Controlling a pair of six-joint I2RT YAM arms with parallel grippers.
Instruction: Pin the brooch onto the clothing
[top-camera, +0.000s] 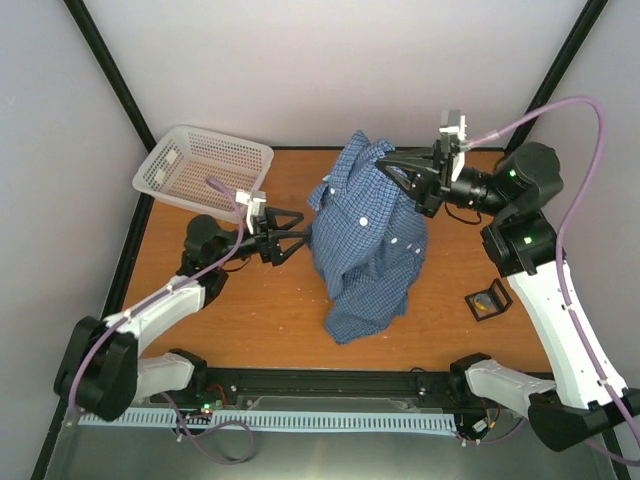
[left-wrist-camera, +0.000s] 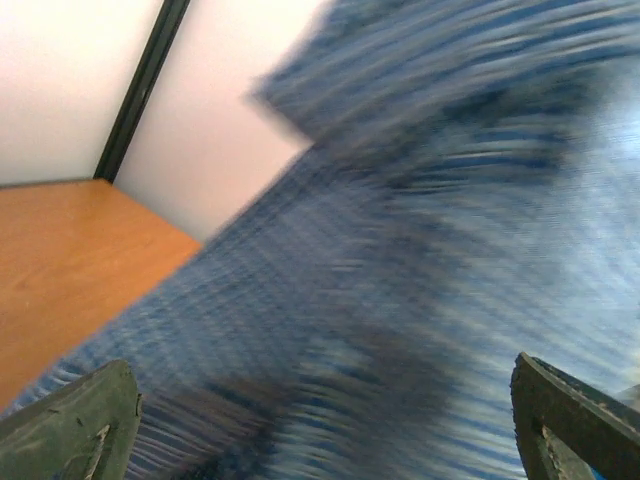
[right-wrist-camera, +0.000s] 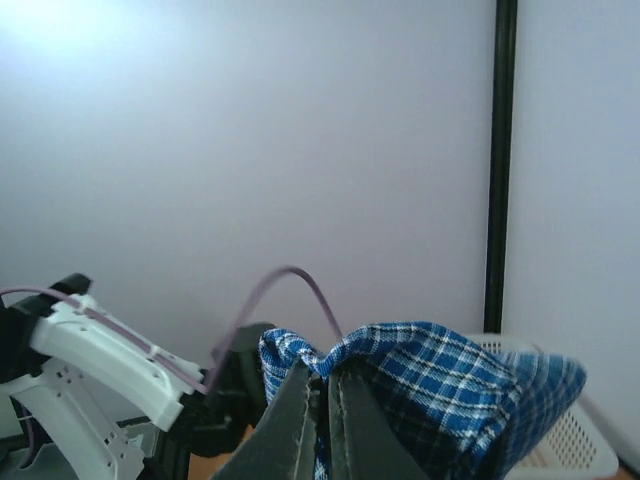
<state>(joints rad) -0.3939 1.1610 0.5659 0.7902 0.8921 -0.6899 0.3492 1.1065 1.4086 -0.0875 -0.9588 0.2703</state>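
Fingers (left-wrist-camera: 75, 420) of my left gripper (left-wrist-camera: 322, 425) stand wide apart at the lower corners, blurred shirt (top-camera: 365, 240) between them. My right gripper (right-wrist-camera: 325, 378) pinches the shirt's top, mid-frame overhead, above the table (top-camera: 250, 310).

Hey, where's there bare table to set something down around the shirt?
The widest bare table is near left, bordered by the left arm, the shirt and the front rail. A narrower strip lies between the shirt and the black box. Crowded in the middle: the right gripper pinches the shirt up, the open left gripper at its left side, the basket behind.
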